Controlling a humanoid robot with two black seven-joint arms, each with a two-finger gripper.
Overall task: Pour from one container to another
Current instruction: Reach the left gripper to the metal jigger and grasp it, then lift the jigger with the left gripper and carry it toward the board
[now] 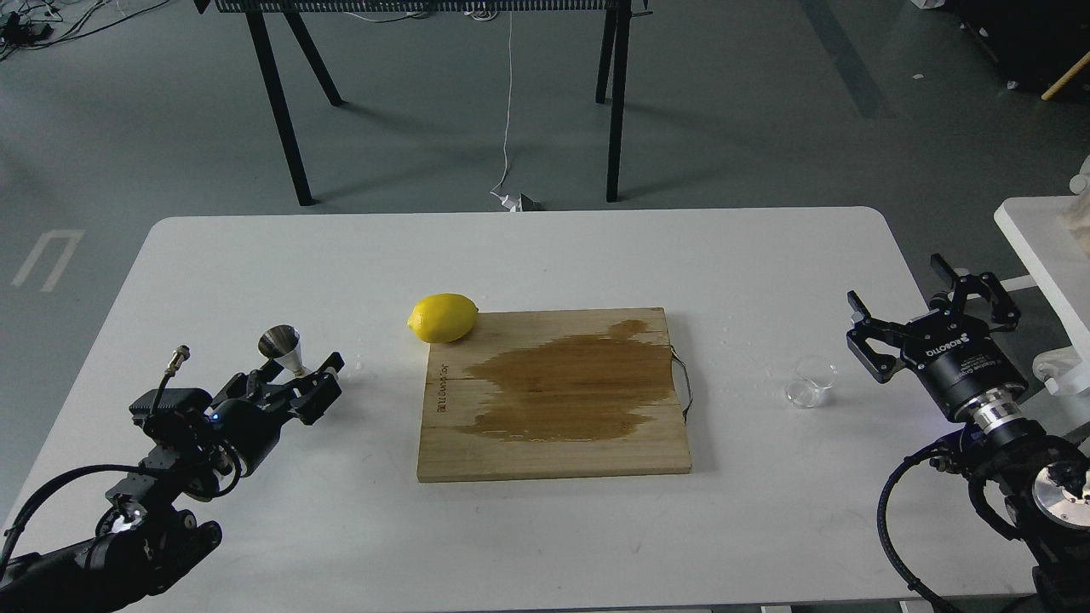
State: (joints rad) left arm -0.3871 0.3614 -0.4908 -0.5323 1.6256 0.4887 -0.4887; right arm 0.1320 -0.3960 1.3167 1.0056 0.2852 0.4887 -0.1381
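Note:
The steel jigger (280,341) stands upright on the white table (545,255), left of the board. My left gripper (294,377) is open, a finger on either side of the jigger's lower cone, which it hides. Whether the fingers touch the jigger cannot be told. The clear glass cup (811,381) stands on the table to the right of the board. My right gripper (894,281) is open and empty, just right of the cup and apart from it.
A wooden cutting board (553,451) with a large wet stain lies in the middle of the table. A yellow lemon (443,317) rests at its far left corner. A second white surface (1035,234) sits beyond the table's right edge.

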